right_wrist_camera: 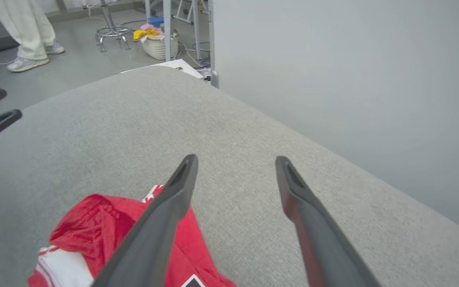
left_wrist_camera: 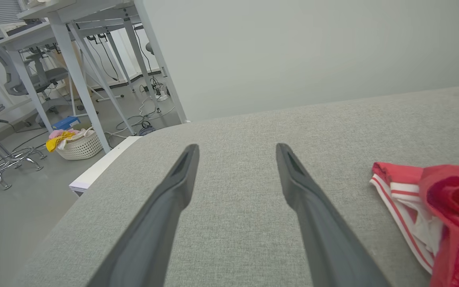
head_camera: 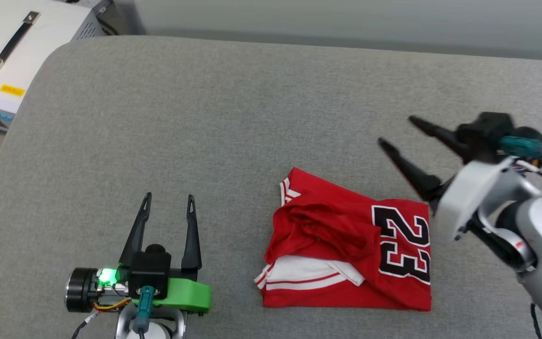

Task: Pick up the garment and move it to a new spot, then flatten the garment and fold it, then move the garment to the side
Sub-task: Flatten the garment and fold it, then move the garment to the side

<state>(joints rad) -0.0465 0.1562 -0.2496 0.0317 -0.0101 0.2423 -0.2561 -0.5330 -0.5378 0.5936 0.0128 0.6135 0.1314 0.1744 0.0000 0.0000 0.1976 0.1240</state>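
Spotted the garment (head_camera: 346, 245) folded into a rough rectangle, lying right of centre on the grey padded surface (head_camera: 181, 117), number 23 facing up (top layer bunched, not super neat). Found the right gripper (head_camera: 395, 131) spread wide, holding nothing, hanging near the garment's far right corner. Probably moving now, with just the move-aside step left to do. Same deal with the left gripper (head_camera: 169, 200): spread, holding nothing, sitting well apart from the cloth, likely keeping out of the way. Also noticed a white basket (left_wrist_camera: 76, 146) on the floor, holding yellow and pink cloth.
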